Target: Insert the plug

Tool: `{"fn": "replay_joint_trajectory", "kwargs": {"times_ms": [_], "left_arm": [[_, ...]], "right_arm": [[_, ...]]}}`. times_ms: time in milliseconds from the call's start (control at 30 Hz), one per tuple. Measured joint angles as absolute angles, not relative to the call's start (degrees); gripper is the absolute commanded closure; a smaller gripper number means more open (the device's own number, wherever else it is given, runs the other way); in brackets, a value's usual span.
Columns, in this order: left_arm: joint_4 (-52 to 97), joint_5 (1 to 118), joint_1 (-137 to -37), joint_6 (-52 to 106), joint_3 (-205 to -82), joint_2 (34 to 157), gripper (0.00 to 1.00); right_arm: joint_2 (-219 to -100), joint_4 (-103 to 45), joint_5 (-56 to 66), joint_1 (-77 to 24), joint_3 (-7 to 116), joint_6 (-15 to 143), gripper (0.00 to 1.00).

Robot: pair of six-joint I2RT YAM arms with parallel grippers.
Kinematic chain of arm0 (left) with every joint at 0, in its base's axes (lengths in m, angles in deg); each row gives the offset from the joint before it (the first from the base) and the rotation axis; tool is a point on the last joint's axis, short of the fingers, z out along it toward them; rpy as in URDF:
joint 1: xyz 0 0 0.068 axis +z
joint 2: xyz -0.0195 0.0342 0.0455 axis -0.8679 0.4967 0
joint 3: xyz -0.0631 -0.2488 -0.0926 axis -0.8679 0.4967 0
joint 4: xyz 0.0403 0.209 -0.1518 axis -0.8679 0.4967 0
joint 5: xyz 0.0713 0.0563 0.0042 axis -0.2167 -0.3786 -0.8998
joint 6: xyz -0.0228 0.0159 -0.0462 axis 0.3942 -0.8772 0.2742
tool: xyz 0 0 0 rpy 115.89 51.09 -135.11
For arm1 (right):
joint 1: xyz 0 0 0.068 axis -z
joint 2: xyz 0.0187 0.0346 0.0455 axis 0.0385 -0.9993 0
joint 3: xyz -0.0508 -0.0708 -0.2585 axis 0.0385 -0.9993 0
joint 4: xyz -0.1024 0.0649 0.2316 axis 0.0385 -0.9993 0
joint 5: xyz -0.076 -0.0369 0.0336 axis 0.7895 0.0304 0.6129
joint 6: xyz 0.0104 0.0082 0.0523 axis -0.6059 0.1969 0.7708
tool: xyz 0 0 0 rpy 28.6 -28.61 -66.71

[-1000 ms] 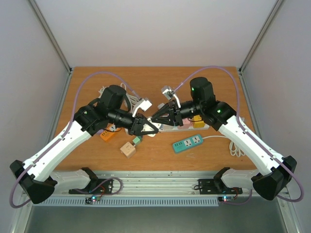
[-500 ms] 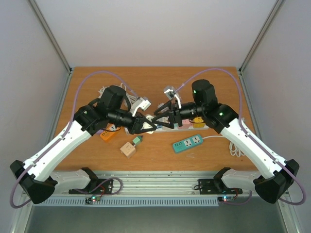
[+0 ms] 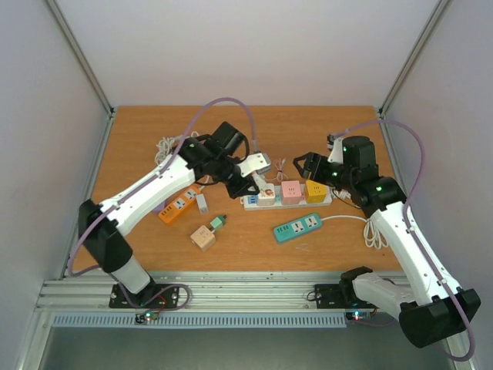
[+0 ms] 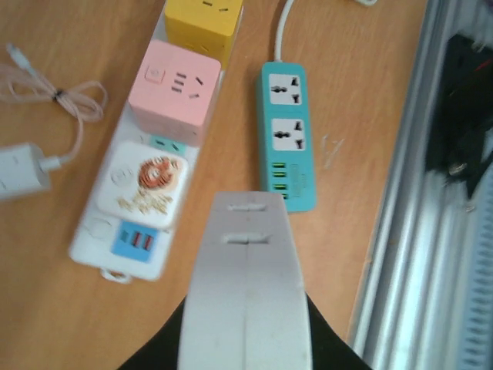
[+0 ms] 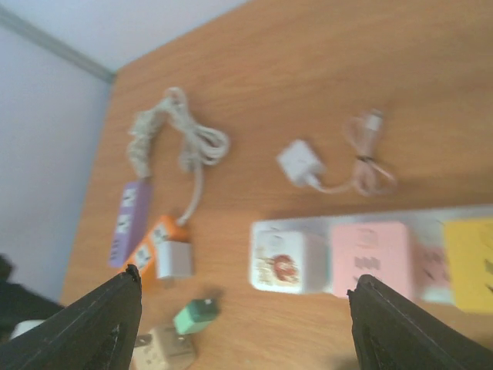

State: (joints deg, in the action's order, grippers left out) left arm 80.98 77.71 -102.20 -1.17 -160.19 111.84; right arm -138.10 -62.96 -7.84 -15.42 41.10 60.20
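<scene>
- Left gripper (image 4: 246, 339) was clamped on the plug (image 4: 246, 262), over the strip (image 4: 88, 235).
- Right gripper (image 5: 246, 276) hung open, empty.
- Misaligned prongs could've jammed and shoved the loose strip.

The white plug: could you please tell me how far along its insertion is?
Done: the left gripper grips the white rectangular plug block. In hand: it hangs near the end of the long white power strip. Left: lining it up and seating it; the right gripper is open and empty.
</scene>
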Motion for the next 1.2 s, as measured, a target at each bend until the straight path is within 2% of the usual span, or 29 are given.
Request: {"fn": "replay_joint_trajectory", "kwargs": {"times_ms": [233,433,567,1000,1200], "left_arm": [[81.7,72.2,-105.6,-16.8,-169.1,122.9,1.0],[83.8,68.8,-107.9,-23.7,-180.4,134.6,1.0],[84.3,67.9,-108.6,-24.6,-186.2,140.1,1.0],[84.9,66.0,-109.5,-24.6,-194.1,148.9,0.99],[86.6,65.1,-110.2,-23.2,-196.9,150.6,1.0]], "right_arm": [[-138.0,-70.6,0.9,-10.9,38.0,65.9,0.24],[-137.7,-73.3,2.8,-5.5,34.7,67.6,0.26],[-139.0,-74.0,3.5,-4.2,34.7,67.8,0.25],[-149.1,-73.6,8.6,-2.4,33.5,72.3,0.25],[-153.4,-67.2,2.3,-0.8,32.3,72.6,0.27]]}}
